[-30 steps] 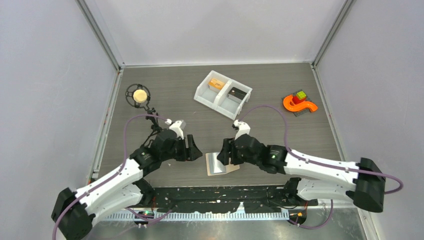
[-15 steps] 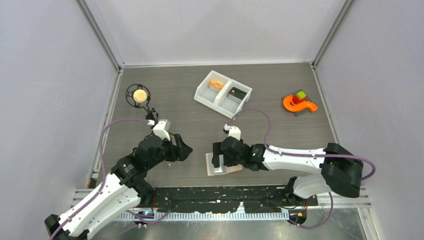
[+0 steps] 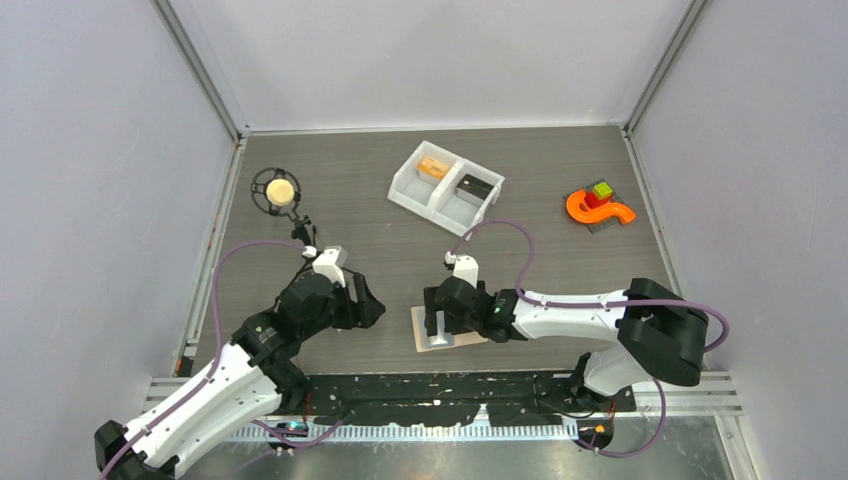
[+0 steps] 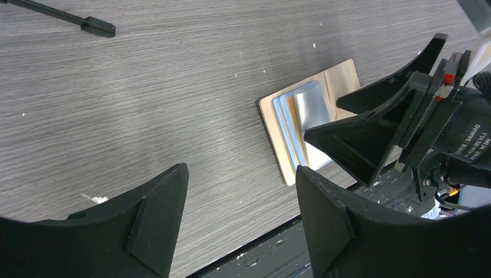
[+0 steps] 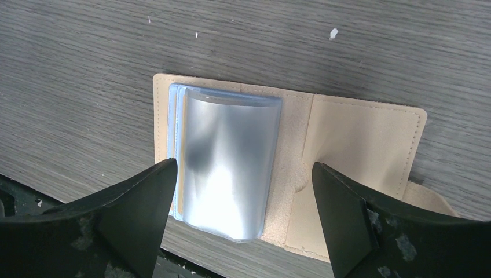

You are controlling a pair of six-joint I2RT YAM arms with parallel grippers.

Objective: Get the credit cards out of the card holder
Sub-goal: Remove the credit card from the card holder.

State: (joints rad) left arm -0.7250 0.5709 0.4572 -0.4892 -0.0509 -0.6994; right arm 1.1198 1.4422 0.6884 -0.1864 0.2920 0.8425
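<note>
- Beige-tan folding card holder [image 5: 359, 150] lies open, pale blue sleeves up, at the grey wood-grain table's [image 3: 600, 260] near edge.
- Right pincer [image 5: 242, 168] spread wide over it, gripping nothing.
- Left pincer [image 4: 241, 171] parted, empty, nearby.
- Orange-tan card [image 3: 433, 168] and dark card [image 3: 473, 186] sit in white two-compartment bin [image 3: 404, 186].

We see bare tabletop [image 3: 540, 160] across the wide band between the arms and the far edge. It is broken by the white bin [image 3: 445, 188] standing mid-way toward the far edge, the orange toy [image 3: 598, 208] near the right edge and the black stand [image 3: 275, 190] near the left edge. Walls [image 3: 120, 150] close off the left, far and right edges. At the middle of the near edge the card holder [image 3: 440, 342] lies open, and the right end effector [image 3: 432, 320] hangs over it with jaws spread, blocking a straight approach from above. The left end effector [image 3: 370, 305], jaws apart, sits just to its left with a strip of bare tabletop between them. Purple cables [image 3: 500, 228] arch over both arms.
</note>
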